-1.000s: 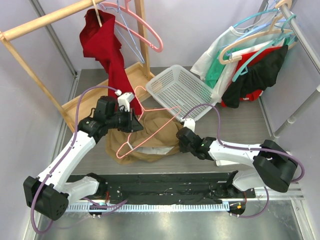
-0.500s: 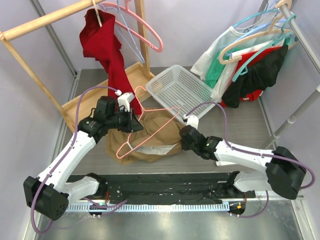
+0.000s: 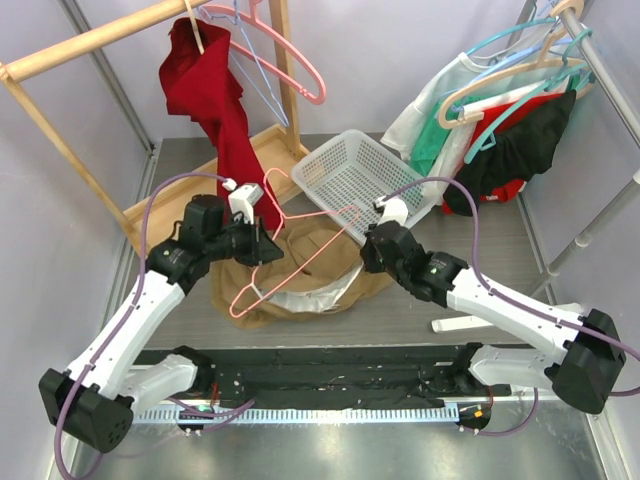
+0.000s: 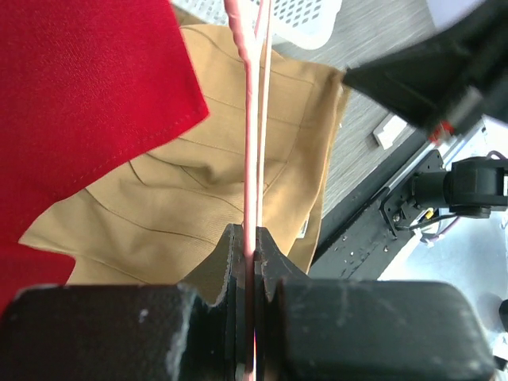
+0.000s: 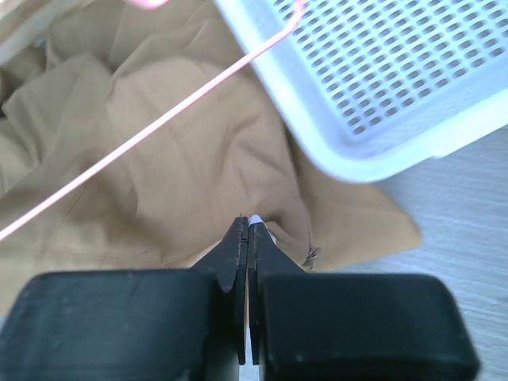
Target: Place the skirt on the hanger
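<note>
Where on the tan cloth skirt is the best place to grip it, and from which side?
Likely the pale-lined waistband edge of the tan cloth skirt, from the right and above. It looks like a firmer, open rim, while the left gripper and its pink wire hanger crowd the left side.

Tan skirt [image 3: 310, 255], crumpled in a loose heap, white lining showing along its near edge, thin pink wire hanger [image 4: 249, 143] slanting across its top, hook pointing far side, skirt not yet hung on it
</note>
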Motion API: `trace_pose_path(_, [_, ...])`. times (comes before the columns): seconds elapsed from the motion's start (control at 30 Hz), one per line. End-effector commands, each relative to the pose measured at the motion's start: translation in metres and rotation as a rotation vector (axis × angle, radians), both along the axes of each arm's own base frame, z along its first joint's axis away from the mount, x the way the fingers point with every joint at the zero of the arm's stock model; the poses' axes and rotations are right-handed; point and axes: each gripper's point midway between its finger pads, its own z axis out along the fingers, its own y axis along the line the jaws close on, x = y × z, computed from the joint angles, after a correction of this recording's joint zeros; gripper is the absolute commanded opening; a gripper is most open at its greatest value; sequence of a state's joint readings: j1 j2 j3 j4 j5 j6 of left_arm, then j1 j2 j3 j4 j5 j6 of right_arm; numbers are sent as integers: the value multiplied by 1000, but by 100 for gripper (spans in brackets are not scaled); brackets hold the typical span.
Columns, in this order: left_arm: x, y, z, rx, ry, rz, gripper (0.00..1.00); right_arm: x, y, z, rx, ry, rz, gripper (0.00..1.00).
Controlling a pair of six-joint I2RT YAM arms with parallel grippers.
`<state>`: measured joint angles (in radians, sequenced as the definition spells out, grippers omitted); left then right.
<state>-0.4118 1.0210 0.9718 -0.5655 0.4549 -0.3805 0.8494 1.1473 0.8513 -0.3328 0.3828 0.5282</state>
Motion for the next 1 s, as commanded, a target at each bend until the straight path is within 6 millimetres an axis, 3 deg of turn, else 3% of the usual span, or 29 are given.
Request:
trace_pose_path(0.0, [-3,2,29,-27,-122,-28,0,27,-4,19,29,-33,-23,1])
trace_pose_path(0.17, [-20,12,30,18,-130,-53,0,53,-14,23,89,-30,-48,1])
trace_pose_path(0.5, [-64,3,52,-61,-186,-247,0,80,-12,65,169,-88,-31,1])
trace_pose_path(0.77, [-54,18,27,49,-116,-169,0,76,-13,84,223,-107,-6,1])
trace_pose_path(0.97, [-52,17,29,41,-137,-167,0,67,-13,83,248,-95,21,1])
